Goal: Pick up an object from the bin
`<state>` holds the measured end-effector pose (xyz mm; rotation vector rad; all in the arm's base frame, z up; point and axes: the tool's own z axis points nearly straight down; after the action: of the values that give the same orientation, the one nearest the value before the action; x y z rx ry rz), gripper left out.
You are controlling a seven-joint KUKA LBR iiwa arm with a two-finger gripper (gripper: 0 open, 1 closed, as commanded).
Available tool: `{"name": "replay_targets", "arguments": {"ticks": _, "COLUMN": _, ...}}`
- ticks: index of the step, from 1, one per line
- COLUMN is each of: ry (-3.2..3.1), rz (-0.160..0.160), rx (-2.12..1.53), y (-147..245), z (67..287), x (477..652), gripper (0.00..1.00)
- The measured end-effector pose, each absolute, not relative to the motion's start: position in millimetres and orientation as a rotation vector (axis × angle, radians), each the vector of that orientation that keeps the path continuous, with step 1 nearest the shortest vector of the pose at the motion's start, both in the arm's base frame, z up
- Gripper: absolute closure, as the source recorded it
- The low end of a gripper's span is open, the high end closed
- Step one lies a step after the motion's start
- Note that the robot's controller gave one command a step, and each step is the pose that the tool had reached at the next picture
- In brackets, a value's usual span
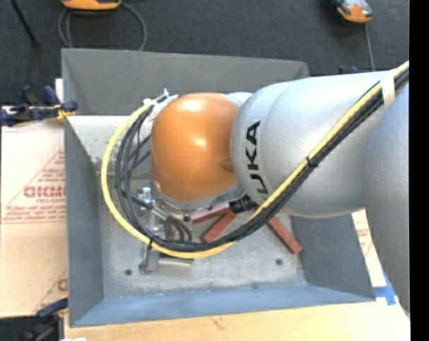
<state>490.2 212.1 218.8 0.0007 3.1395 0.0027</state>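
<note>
In the bin (83,247), a few reddish strips lie under the arm (307,155).

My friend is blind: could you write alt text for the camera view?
A grey robot arm with an orange wrist cover reaches from the right into a grey metal bin, its hand near the floor. Beneath the arm lie reddish strips.

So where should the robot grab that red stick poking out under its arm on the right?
Probably the bare lower end of the red stick. It lies flat and slanted on the bin floor, long and thin, so come straight down from above and pinch across its narrow width. Its upper part is hidden under the arm.
</note>
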Motion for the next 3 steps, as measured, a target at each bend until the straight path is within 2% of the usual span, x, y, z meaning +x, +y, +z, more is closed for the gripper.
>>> {"name": "replay_targets", "arguments": {"ticks": 1, "ry": 3.133, "rz": 0.006, "rx": 0.088, "y": 174, "z": 154, "x": 507.2, "gripper": 0.0}}
{"name": "replay_targets", "arguments": {"ticks": 2, "ry": 3.134, "rz": -0.001, "rx": 0.258, "y": 151, "z": 135, "x": 499.0, "gripper": 0.0}}
{"name": "replay_targets", "arguments": {"ticks": 3, "ry": 3.129, "rz": -0.001, "rx": 0.22, "y": 128, "z": 128, "x": 528.2, "gripper": 0.0}}
